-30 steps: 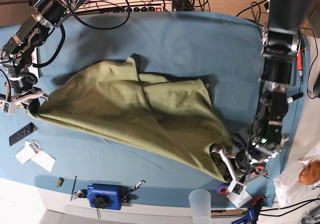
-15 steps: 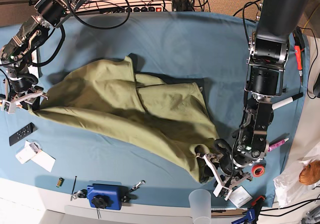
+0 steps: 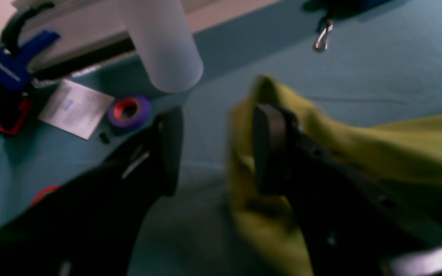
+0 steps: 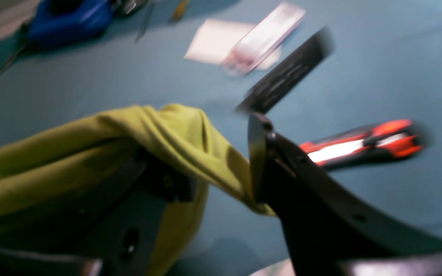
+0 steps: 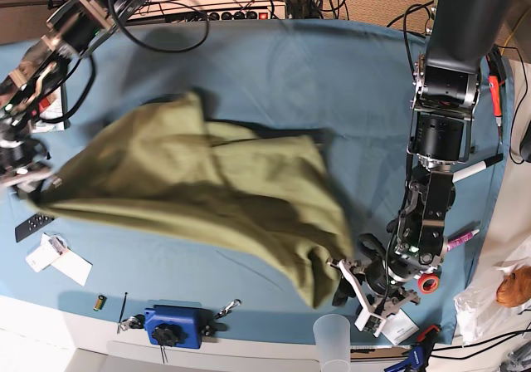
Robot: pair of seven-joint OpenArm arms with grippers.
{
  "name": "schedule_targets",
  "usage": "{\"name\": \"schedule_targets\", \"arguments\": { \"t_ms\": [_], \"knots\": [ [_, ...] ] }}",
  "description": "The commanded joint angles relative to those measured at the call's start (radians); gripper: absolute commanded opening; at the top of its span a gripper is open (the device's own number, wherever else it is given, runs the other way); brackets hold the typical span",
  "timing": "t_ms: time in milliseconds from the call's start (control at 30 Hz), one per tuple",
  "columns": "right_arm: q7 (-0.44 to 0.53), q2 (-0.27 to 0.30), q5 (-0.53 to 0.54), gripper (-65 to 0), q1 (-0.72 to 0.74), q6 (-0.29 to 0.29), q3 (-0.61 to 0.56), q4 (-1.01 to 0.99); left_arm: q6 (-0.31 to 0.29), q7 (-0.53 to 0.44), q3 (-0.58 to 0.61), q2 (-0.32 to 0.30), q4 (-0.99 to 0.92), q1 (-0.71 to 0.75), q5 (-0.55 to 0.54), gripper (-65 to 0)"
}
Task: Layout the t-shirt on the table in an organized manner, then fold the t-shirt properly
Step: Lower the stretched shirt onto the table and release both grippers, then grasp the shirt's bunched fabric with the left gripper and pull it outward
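Observation:
The olive-green t-shirt (image 5: 199, 198) lies bunched and slanted across the blue table (image 5: 332, 81), blurred with motion. My left gripper (image 3: 217, 149) is at the shirt's near right corner (image 5: 353, 285). It stands open, with bare table between its fingers, and the shirt's edge (image 3: 320, 145) drapes over one finger only. My right gripper (image 4: 213, 168) is at the shirt's far left corner (image 5: 25, 177). Its jaws stand apart, and the cloth (image 4: 159, 130) hangs over one finger and brushes the other.
A translucent cup (image 5: 332, 339), purple tape roll (image 3: 129, 109), paper card (image 3: 75, 109) and blue clamp (image 3: 10, 65) sit near the left gripper. A black remote (image 4: 286, 80), red-black tool (image 4: 359, 143) and papers (image 5: 58, 260) lie near the right gripper. A blue device (image 5: 170, 326) sits at the front edge.
Both grippers have opened from shut. The shirt has shifted left, and its right corner has come out from between the left gripper's jaws. The right arm has swung down and left.

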Motion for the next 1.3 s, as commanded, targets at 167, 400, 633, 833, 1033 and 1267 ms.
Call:
{"name": "schedule_targets", "arguments": {
  "t_ms": [167, 400, 633, 833, 1033, 1267],
  "knots": [
    [-0.085, 0.071, 0.002, -43.0, 0.077, -0.048, 0.001, -0.028, 0.014, -0.007, -0.007, -0.007, 0.017, -0.036, -0.01, -35.4],
    [-0.105, 0.06, 0.009, -42.8, 0.07, -0.044, 0.001, -0.19, 0.014, 0.004, -0.007, -0.006, 0.017, -0.036, -0.01, -35.4],
    [-0.275, 0.082, 0.114, -33.8, 0.072, 0.002, 0.001, -0.204, 0.013, 0.051, -0.007, -0.006, 0.017, -0.031, -0.01, -35.4],
    [-0.401, 0.159, 0.411, -33.8, 0.074, 0.024, 0.004, -0.204, 0.011, 0.264, -0.007, -0.007, 0.021, -0.031, -0.076, -35.4],
    [-0.398, 0.179, 0.429, -33.8, 0.081, 0.122, 0.004, -0.199, 0.01, 0.563, -0.007, -0.006, 0.033, -0.027, -0.308, -35.4],
    [-0.425, 0.179, 0.434, -33.9, 0.081, 0.199, 0.003, -0.2, -0.084, 0.726, -0.007, -0.004, 0.032, 0.075, -0.558, -35.4]
  ]
}}
